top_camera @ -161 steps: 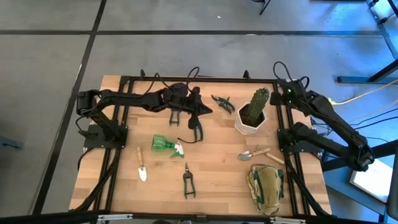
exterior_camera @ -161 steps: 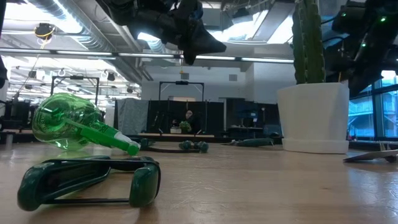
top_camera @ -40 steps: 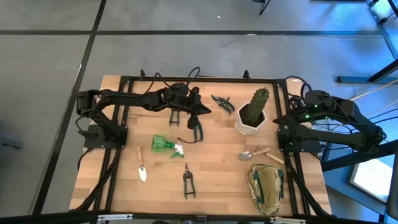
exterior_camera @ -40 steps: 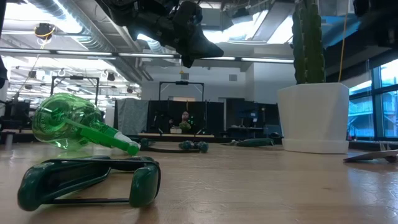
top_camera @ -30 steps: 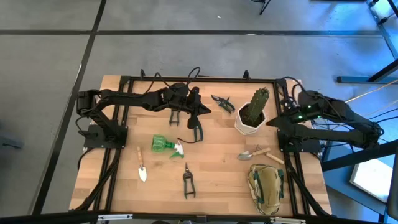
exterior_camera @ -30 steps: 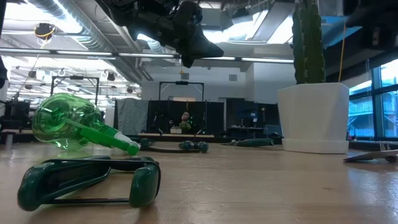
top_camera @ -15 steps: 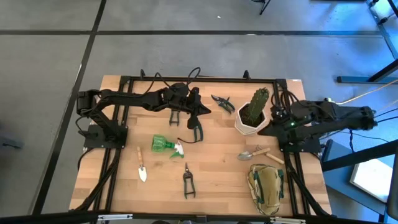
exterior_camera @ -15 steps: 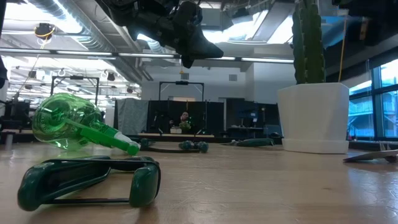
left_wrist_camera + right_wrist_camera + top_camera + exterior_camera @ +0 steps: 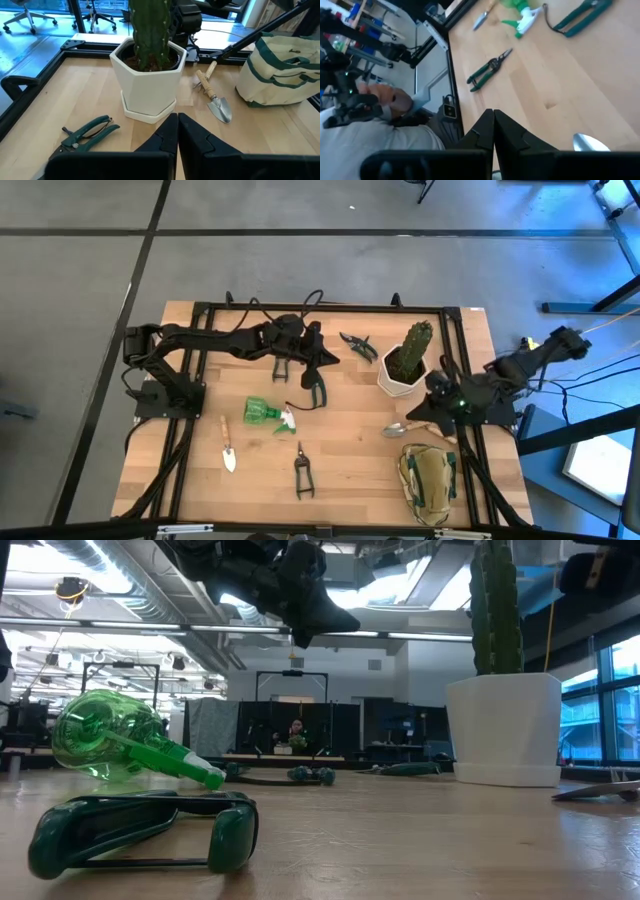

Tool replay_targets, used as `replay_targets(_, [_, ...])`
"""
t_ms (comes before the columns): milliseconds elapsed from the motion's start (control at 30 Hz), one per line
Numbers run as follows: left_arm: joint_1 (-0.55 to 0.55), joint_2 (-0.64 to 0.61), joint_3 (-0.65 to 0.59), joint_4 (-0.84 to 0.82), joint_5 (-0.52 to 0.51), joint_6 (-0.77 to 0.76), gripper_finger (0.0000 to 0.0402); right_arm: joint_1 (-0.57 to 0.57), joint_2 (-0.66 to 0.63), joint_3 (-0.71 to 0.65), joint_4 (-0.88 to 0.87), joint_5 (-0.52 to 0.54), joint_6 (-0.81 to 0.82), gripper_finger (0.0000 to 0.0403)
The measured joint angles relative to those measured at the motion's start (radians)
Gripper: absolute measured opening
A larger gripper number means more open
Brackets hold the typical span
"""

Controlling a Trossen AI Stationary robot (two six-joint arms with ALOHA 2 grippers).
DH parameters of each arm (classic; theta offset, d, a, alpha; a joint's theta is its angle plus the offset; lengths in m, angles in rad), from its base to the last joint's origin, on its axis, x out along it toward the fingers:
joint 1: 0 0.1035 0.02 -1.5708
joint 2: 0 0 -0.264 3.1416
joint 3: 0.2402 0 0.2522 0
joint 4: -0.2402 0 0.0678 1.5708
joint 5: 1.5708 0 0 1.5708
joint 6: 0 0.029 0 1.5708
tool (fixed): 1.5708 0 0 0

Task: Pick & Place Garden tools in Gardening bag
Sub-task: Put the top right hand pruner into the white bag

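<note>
Hovering shut, right tool (image 9: 412, 416) nears trowel (image 9: 398, 428).

Looking like an open-plan robotics lab: exposed ceiling ducts (image 9: 130, 580) running overhead, more black rig frames (image 9: 290, 690) standing at 12 o'clock.

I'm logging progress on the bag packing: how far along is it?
Nothing is packed yet. The spray bottle, shears and both trowels lie on the table outside the gardening bag. The right gripper, shut and empty, hovers above one trowel; left gripper waits shut.
</note>
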Motion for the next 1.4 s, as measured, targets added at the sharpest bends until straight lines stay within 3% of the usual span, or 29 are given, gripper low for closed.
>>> replay_targets(767, [0.001,0.0,0.0,0.045,0.019,0.027,0.0007,0.297,0.182,0.0,0.181,0.339,-0.002,0.0012])
replay_targets(1033, [0.001,0.0,0.007,0.06,0.019,0.043,0.0006,0.343,0.183,0.015,0.255,0.577,-0.23,0.0012])
replay_targets(1167, [0.001,0.0,0.007,0.057,0.023,0.07,0.0008,0.401,0.211,0.016,0.262,0.707,-0.256,0.0012])
replay_targets(1233, [0.001,0.0,0.007,0.068,-0.009,0.099,0.0008,0.426,0.231,0.016,0.263,0.768,-0.256,0.0012])
replay_targets(1400, [0.02,0.0,0.03,0.08,-0.212,0.144,0.0004,0.467,0.275,0.016,0.255,0.874,-0.252,0.0012])
